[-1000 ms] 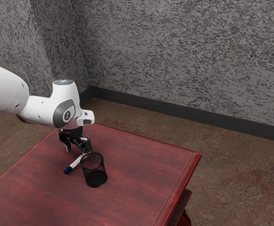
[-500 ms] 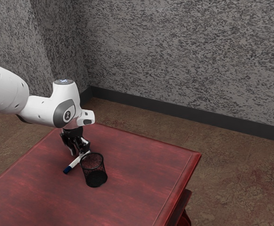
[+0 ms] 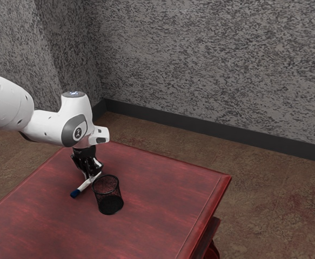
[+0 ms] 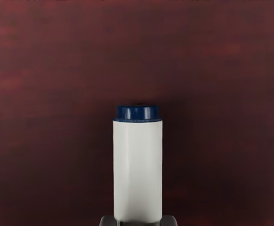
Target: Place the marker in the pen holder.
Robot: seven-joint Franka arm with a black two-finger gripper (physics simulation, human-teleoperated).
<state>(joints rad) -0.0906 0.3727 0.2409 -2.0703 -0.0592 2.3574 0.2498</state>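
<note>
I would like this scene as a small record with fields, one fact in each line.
marker: white body, dark blue end
pincer: shut on the marker's white body
pen holder: black mesh, upright, close beside the marker
surface: red table
marker inside holder: no
marker lifted off table: cannot tell

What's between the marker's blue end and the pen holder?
Bare tabletop between the blue end and the pen holder, seen in the exterior view.
</note>
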